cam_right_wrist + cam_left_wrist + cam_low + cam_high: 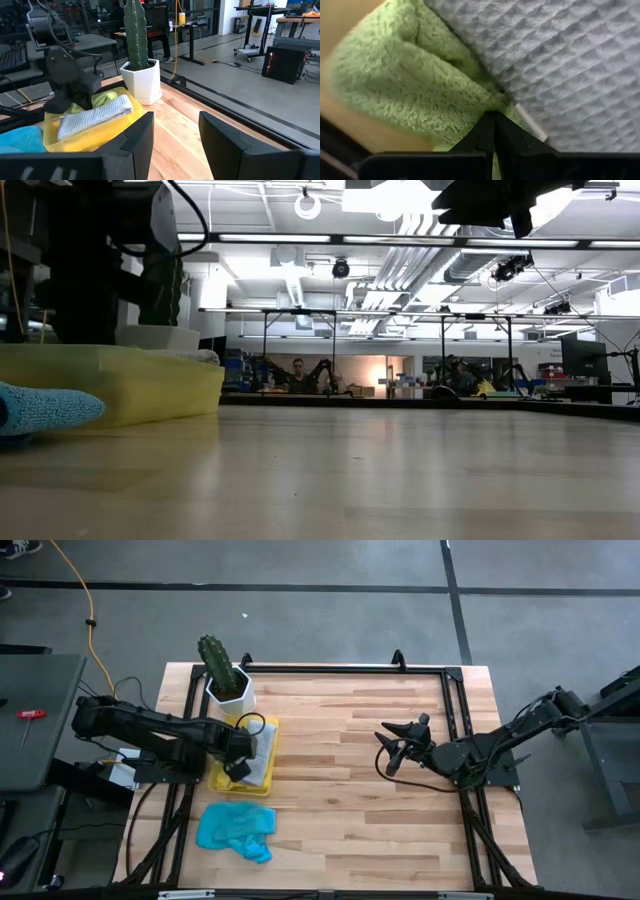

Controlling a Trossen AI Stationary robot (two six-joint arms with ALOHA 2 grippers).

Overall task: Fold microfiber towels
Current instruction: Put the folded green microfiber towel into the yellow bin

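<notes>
Left gripper [493, 131] is down in the yellow tray [216, 778], pinched shut on the green towel [405, 85] beside the grey towel [560, 55]; blue towel [235, 830] lies on the table [360, 790] near the tray. Right gripper [390, 747] hovers mid-table, fingers apart, empty

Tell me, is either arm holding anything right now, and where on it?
The left tool is shut on a fold of the lime green towel in the yellow tray. The right tool is open, empty.
</notes>
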